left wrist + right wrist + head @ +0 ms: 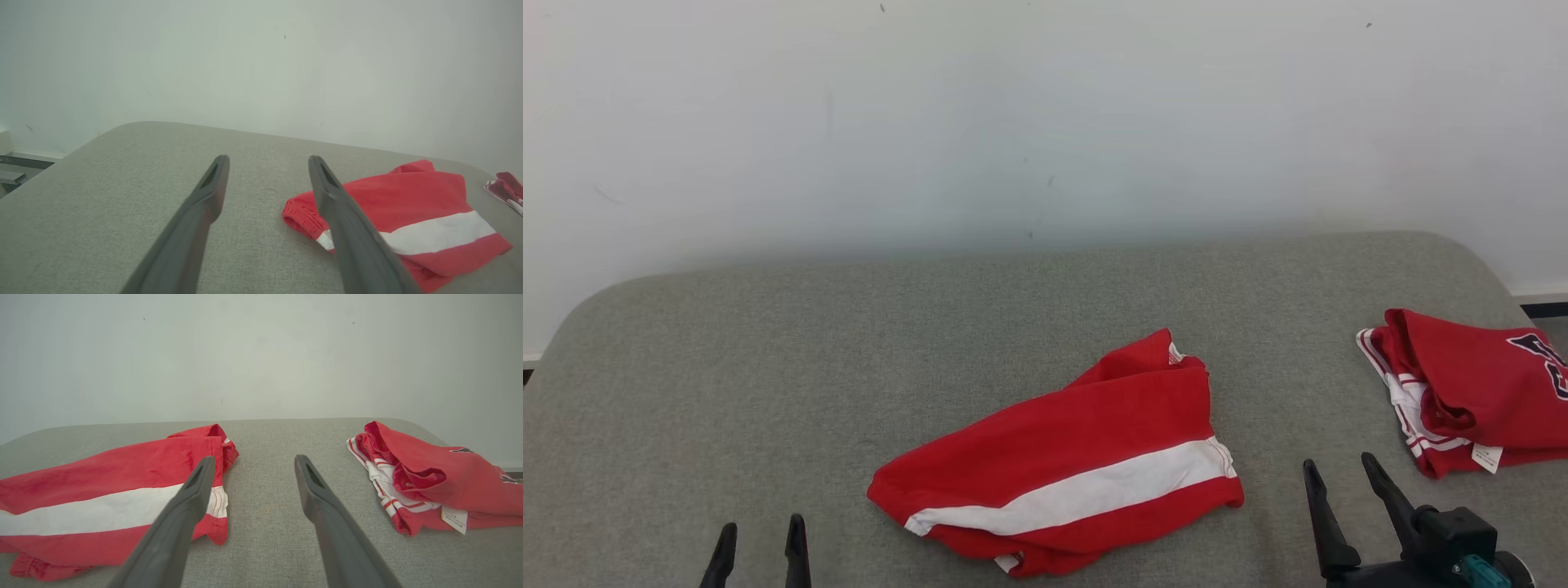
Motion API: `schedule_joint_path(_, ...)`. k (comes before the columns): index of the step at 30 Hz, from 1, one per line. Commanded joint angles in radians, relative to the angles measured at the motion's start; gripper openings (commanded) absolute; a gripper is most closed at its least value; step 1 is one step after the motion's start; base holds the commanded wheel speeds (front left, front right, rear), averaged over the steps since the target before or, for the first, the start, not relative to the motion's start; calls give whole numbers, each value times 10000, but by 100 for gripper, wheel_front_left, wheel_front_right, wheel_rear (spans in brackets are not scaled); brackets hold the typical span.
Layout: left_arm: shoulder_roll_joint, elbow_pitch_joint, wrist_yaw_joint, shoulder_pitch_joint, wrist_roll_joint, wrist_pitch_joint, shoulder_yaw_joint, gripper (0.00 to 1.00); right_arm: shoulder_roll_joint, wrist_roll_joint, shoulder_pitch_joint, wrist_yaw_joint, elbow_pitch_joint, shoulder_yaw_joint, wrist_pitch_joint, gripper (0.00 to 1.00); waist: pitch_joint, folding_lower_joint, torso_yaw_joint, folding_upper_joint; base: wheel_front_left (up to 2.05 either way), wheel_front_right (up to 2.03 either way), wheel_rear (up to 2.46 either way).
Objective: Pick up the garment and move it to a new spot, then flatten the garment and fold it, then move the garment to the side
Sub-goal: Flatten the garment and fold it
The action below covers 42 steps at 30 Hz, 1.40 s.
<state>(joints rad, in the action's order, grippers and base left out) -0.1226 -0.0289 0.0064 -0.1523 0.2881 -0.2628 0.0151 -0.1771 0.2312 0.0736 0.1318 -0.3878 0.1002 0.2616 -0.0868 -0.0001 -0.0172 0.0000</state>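
Red garment (1062,457) lies with its long axis slanting near-left to far-right

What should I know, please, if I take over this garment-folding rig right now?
Left gripper: open, empty, at the near edge of the grey padded table.
Right gripper: open, empty.
Red white-striped garment: rumpled at mid-table, neither gripper touching it.
Red lettered garment: bundled at the table's right edge.
Done: nothing evident on the striped one.
Left: pick it up, relocate, flatten, fold, set aside.
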Motion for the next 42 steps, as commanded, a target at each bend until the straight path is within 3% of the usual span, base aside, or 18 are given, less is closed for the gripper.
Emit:
schedule_joint_path(1, 92, -251, -192, -172, -296, -14, -67, 100, -93, -63, -136, -27, -124, 88, 41, 100, -86, 1, 85, 0, 0, 0, 0)
schedule_joint_path(10, 409, -797, -656, -170, -748, -16, -381, 100, -121, -33, -32, -27, -374, 358, 41, 100, -165, 1, 153, 0, 0, 0, 0)
schedule_joint_path(32, 693, -1402, -974, 13, -776, -17, -171, 100, -202, 77, 495, -27, -656, 598, -8, 100, 48, 1, 143, 0, 0, 0, 0)
schedule_joint_path(35, 696, -1845, -1012, 310, -620, 58, 125, 100, -202, 267, 863, -27, -902, 735, -489, 100, 164, 1, 139, 0, 0, 0, 0)
schedule_joint_path(42, 716, -3136, -1069, 1562, 70, 1055, 858, 100, -265, 1170, 2382, -27, -2233, 1332, -2924, 100, 583, 1, 200, 0, 0, 0, 0)
